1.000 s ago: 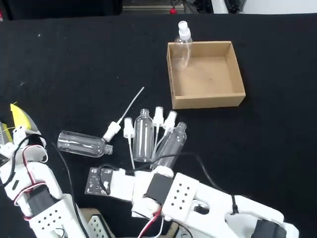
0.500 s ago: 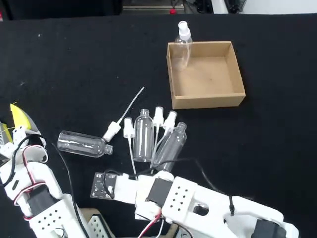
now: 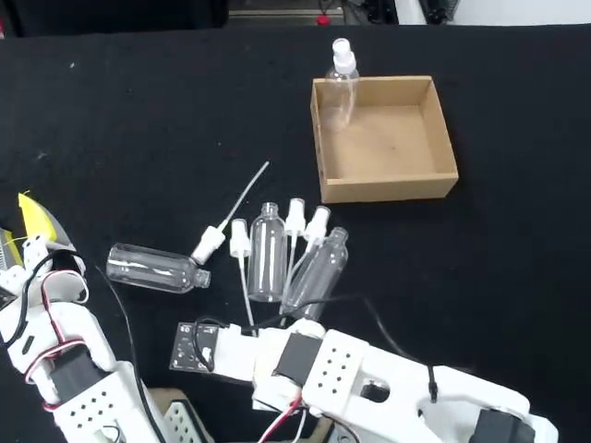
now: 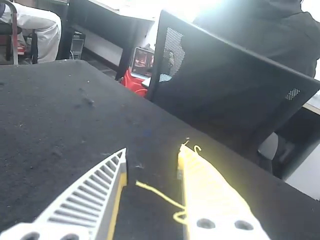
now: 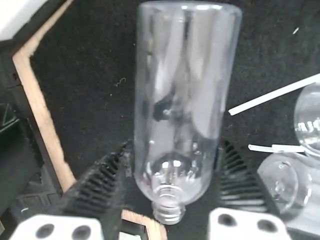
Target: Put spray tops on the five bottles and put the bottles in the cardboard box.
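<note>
Right pincer (image 5: 175,147) is closed on a clear uncapped bottle (image 5: 182,90), its ribbed black fingers (image 5: 107,175) pressed against both sides near the shoulder. The bottle's neck reaches over the pale wooden edge (image 5: 37,110) of the desk (image 3: 138,111), close to the robot. Just beside it lie thin white dip tubes (image 5: 272,95).

Left pincer (image 4: 152,150) is open over bare black cloth near the desk's left edge, with nothing between its fingers.

From above, three uncapped bottles lie in a cluster: one on its side (image 3: 152,268), two side by side (image 3: 268,254), nearly touching. Loose spray tops (image 3: 295,220) are tucked among them. A stretch of black desk separates this cluster from the cardboard box (image 3: 386,189), where one capped bottle (image 3: 342,88) stands in the far-left corner against the walls.
</note>
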{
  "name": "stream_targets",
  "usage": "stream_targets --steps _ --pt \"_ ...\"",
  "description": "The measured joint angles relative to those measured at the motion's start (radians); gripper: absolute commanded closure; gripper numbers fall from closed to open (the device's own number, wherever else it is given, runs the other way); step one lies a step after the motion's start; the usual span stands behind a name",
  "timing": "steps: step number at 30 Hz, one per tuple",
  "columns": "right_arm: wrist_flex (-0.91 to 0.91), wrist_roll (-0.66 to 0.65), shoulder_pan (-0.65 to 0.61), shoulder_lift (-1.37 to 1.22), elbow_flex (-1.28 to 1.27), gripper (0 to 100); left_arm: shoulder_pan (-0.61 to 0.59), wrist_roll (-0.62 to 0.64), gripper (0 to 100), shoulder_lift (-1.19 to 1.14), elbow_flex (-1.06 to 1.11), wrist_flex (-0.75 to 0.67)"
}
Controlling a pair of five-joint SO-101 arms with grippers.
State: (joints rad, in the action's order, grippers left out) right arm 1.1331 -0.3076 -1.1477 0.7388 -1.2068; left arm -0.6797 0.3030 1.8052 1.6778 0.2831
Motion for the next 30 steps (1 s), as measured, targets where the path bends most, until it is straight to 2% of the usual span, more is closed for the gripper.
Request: stream_targets --steps 4,8,16,20,25,30 --pt "0.000 0.000 0.005 0.002 0.000 85.8 0.000 0.000 84 0.000 0.000 0.002" --pt "0.048 -0.025 0.124 0.005 0.043 85.8 0.000 0.000 84 0.000 0.000 0.002" --pt "0.413 -0.084 0.396 0.005 0.465 85.7 0.000 0.006 84 0.000 0.000 0.002" --pt "0.539 -0.135 0.520 0.005 0.632 85.7 0.000 0.006 84 0.000 0.000 0.002" --pt "0.594 -0.267 0.756 0.005 0.684 85.7 0.025 0.006 84 0.000 0.000 0.002" --pt "0.594 -0.411 1.106 0.005 0.686 85.7 0.041 0.006 84 0.000 0.000 0.002"
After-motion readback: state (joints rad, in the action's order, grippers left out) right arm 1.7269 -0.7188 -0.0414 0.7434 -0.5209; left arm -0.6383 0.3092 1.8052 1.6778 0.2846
